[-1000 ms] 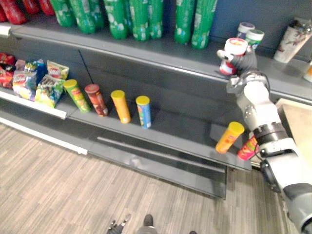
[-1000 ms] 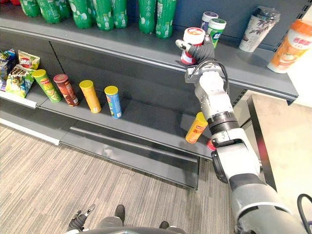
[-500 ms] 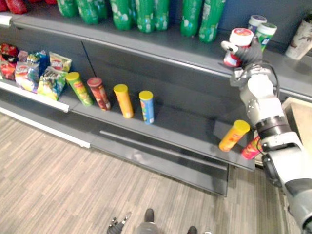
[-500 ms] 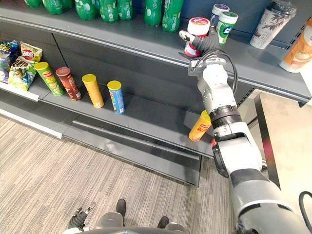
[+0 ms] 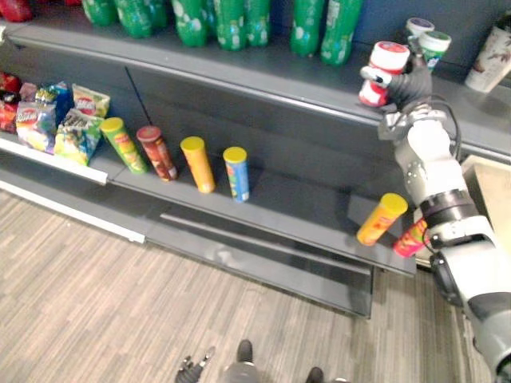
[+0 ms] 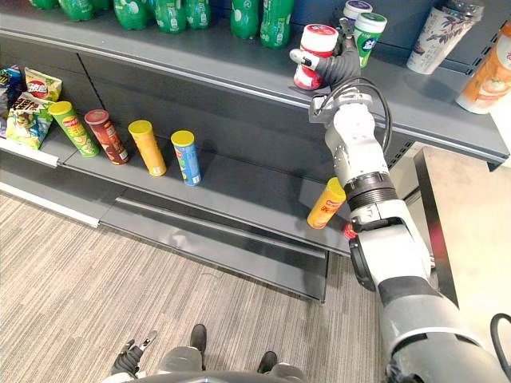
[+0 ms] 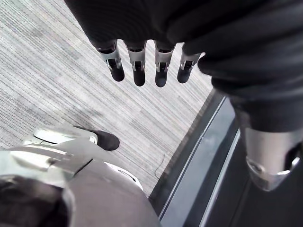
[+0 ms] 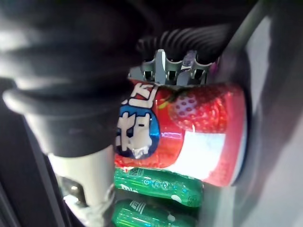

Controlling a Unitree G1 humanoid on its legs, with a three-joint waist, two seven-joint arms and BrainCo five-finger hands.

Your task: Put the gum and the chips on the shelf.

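Note:
A red gum canister (image 5: pixel 385 64) with a white lid stands at the front edge of the upper shelf (image 5: pixel 263 73), and my right hand (image 5: pixel 409 86) is open around it, thumb across its front and fingers behind. In the right wrist view the canister (image 8: pixel 199 127) lies against the palm. An orange chips tube (image 5: pixel 382 218) leans on the lower shelf (image 5: pixel 295 211) beside my right forearm, with a red tube (image 5: pixel 409 239) next to it. My left hand (image 7: pixel 142 66) hangs low over the floor, its fingers straight and holding nothing.
Two gum canisters, one green-lidded (image 5: pixel 435 44), stand just behind the red one. Green bottles (image 5: pixel 231 20) line the upper shelf's left; cups (image 6: pixel 435 32) stand at its right. Green, red, yellow and blue tubes (image 5: pixel 196 163) and snack bags (image 5: pixel 60 120) fill the lower shelf's left.
The whole picture has shifted, so the camera moved. My right hand has stayed at the upper shelf's front edge and has opened around the red canister.

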